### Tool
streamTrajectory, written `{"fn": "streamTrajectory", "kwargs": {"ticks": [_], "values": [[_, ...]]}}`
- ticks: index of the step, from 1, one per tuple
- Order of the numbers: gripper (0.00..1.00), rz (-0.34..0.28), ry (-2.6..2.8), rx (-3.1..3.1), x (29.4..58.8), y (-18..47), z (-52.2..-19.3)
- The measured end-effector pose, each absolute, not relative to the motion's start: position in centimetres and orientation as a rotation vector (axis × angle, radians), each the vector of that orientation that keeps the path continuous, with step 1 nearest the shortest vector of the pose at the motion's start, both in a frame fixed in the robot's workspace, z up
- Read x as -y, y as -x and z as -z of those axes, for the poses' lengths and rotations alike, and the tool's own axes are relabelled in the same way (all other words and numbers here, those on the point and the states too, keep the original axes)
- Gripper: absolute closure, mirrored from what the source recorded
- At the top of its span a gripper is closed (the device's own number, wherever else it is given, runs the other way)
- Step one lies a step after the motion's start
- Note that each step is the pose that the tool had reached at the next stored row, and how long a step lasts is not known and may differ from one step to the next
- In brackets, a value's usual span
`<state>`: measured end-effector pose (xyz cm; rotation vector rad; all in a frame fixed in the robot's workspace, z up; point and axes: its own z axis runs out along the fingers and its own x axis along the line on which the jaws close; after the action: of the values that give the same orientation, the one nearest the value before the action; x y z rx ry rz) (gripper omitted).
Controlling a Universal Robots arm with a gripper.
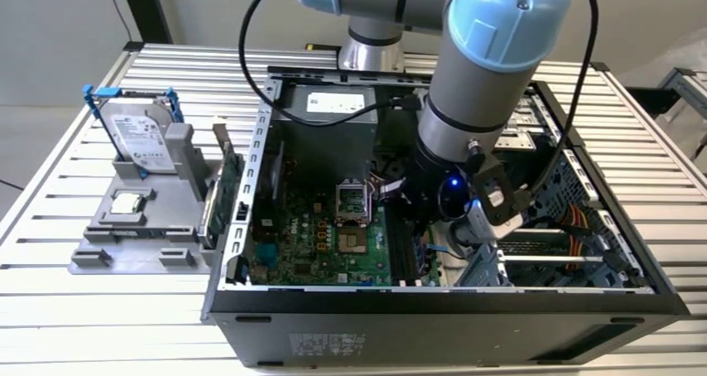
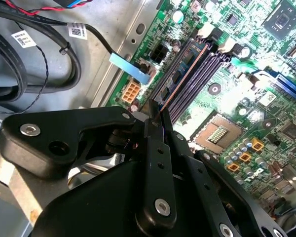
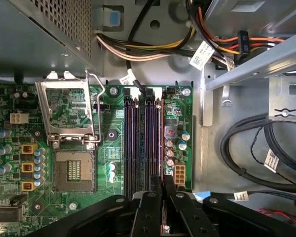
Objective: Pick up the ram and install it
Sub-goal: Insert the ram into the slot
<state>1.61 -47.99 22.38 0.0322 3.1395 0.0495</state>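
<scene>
My gripper (image 1: 425,219) is down inside the open computer case, over the motherboard's memory slots (image 3: 138,143). In both wrist views the black fingers (image 2: 155,128) are shut on the ram (image 2: 185,76). The ram shows edge-on as a thin strip with a copper-coloured top edge (image 3: 161,140). It stands upright and lines up with the slot nearest the board's edge, beside the small capacitors. I cannot tell whether its lower edge sits in that slot. The other dark slots beside it hold nothing.
The CPU socket (image 3: 74,170) with its raised metal frame lies beside the slots. Cable bundles (image 3: 256,143) and the drive cage (image 1: 552,252) crowd the other side. Outside the case (image 1: 442,310), a grey holder carries a hard drive (image 1: 144,136) and a green card (image 1: 227,194).
</scene>
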Motion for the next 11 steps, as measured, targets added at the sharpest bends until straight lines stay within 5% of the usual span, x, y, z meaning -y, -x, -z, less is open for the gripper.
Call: {"fn": "streamTrajectory", "kwargs": {"ticks": [11], "values": [[1.00, -0.049, -0.027, -3.140, 48.01, -1.61, -22.11]]}}
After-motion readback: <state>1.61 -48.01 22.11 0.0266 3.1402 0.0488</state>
